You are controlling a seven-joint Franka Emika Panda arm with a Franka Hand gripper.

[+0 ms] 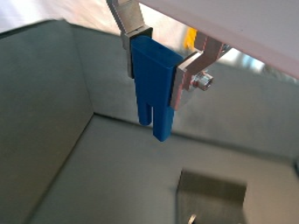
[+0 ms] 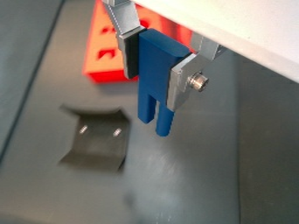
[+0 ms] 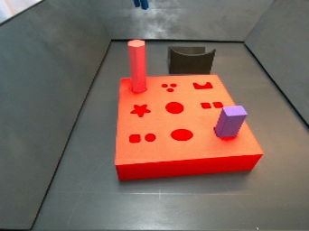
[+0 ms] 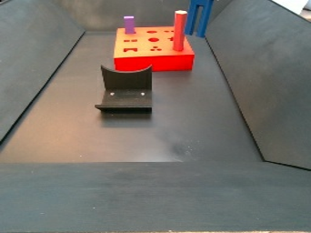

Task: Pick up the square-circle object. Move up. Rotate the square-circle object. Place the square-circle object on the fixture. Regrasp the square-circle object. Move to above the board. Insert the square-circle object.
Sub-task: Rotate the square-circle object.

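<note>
My gripper (image 1: 155,74) is shut on the square-circle object (image 1: 152,105), a dark blue block hanging upright with its two short legs pointing down. Both wrist views show the silver fingers (image 2: 183,80) clamped on its upper sides. The block (image 3: 141,4) hangs high in the air at the back of the bin, with only its lower end showing in a side view. It (image 4: 201,16) appears behind the red post. The dark fixture (image 2: 93,136) stands on the floor below and apart from the block. The red board (image 3: 182,158) lies flat beside the fixture (image 3: 190,60).
A tall red post (image 3: 136,65) and a purple block (image 3: 230,121) stand on the board (image 4: 152,56). Grey sloping walls (image 4: 243,82) enclose the dark floor. The fixture (image 4: 125,89) sits between the board and the bin's open floor.
</note>
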